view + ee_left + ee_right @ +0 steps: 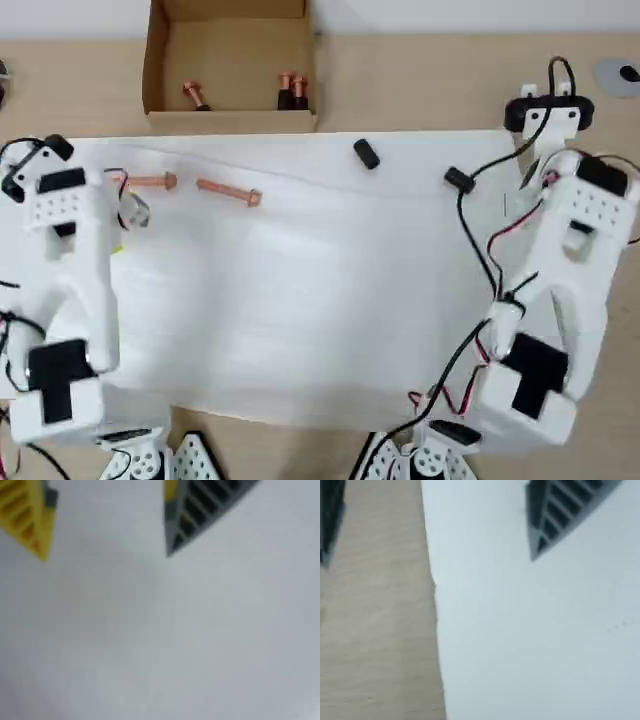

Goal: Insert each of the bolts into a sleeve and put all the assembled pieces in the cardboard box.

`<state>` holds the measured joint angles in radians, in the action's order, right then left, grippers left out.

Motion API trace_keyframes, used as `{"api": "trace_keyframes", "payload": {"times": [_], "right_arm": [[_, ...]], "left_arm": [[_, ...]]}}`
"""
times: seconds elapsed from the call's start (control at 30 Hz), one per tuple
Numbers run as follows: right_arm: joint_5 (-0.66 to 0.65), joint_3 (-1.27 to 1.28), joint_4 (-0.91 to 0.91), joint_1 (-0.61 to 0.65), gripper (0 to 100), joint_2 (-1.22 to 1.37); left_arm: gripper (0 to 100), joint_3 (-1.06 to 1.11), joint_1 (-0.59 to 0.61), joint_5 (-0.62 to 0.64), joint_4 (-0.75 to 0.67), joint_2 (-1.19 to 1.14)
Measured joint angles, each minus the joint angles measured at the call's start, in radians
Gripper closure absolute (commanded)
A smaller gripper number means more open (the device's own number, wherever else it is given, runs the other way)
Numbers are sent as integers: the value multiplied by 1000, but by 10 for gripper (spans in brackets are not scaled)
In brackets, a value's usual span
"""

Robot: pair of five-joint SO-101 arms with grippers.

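Two copper bolts lie on the white sheet at the back left, one (150, 182) just beside my left gripper (128, 215) and the other (228, 192) a little further right. Two black sleeves rest at the back right, one (366, 154) near the middle and one (458, 179) close to my right gripper (527, 185). The cardboard box (155, 75) behind the sheet holds assembled bolt-and-sleeve pieces (195, 95) (292, 90). The left gripper (105, 556) hangs open over bare sheet. Open as well, my right gripper (429, 560) straddles the sheet's edge.
The white sheet (320, 290) covers most of the wooden table (420, 90). Its edge (432, 605) meets bare wood under the right gripper. Cables (480, 250) trail along the right arm. A grey disc (615, 75) lies at the far back right.
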<state>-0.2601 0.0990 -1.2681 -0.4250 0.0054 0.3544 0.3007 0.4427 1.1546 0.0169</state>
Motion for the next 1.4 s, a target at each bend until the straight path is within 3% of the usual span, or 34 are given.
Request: {"api": "trace_keyframes", "payload": {"times": [0.13, 0.27, 0.47, 0.9, 1.13, 1.4], "right_arm": [[-87, -164, -144, 8, 716, -3], [-327, -305, -328, 35, 716, 35], [-563, -388, -376, 38, 716, 175], [-568, -634, -227, 80, 717, 509], [-566, -818, -258, 133, 717, 701], [-539, -1033, -391, 143, 717, 726]], "left_arm": [[832, -78, 6, -2, 32, -5], [831, -97, 6, -58, 46, -5], [830, -97, 11, -115, 46, -6], [832, -97, 14, -153, 46, -6], [832, -74, 14, -190, 46, 18], [832, 43, 14, -190, -8, 86]]}}
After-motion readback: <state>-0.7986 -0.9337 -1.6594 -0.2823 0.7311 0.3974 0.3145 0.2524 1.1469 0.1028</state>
